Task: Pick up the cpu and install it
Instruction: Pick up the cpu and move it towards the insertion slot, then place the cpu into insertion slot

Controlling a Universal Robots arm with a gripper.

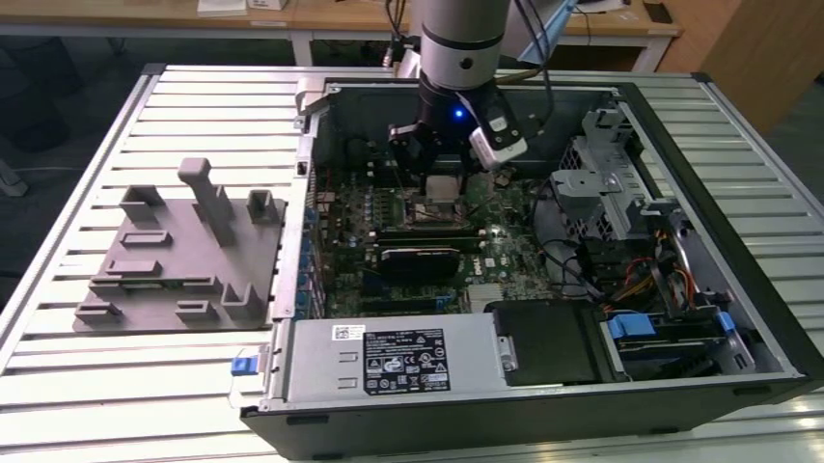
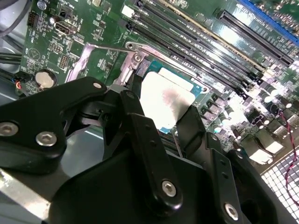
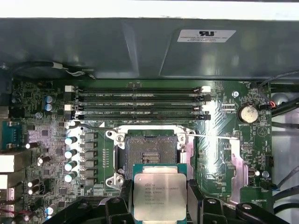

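My gripper is shut on the cpu, a flat square chip with a silvery top, gripped by two opposite edges. In the first wrist view the cpu hangs between the black fingers, level and just in front of the open black socket on the green motherboard. The socket's contact field is bare. In the second wrist view the cpu sits between the fingers, above the socket's metal frame. I cannot tell whether the chip touches the board.
The open computer case lies on a slatted table. Memory slots run behind the socket, with a coin battery nearby. A grey tray with upright posts stands at the exterior view's left. A power supply and a drive cage crowd the case.
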